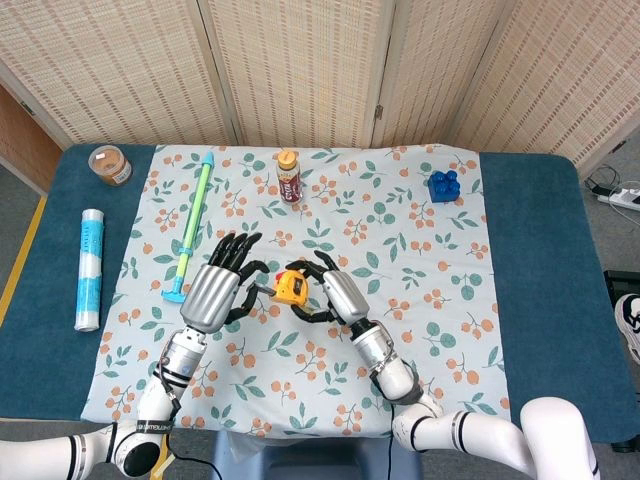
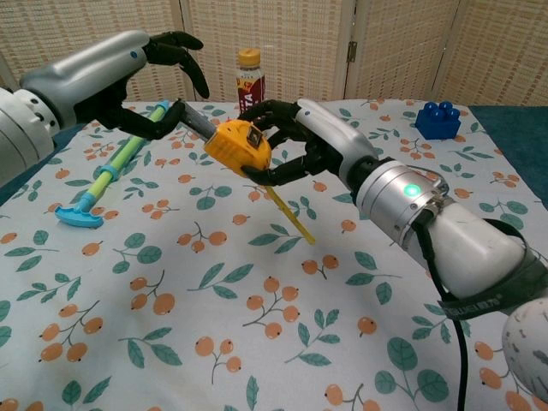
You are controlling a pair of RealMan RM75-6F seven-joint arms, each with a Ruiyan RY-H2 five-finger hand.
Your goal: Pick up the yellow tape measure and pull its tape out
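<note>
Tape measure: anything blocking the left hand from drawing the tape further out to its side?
Nothing visible does. The right hand holds the tape measure above the cloth, and the left hand pinches the tape beside it. The green-blue stick lies flat on the table, below that path.
</note>
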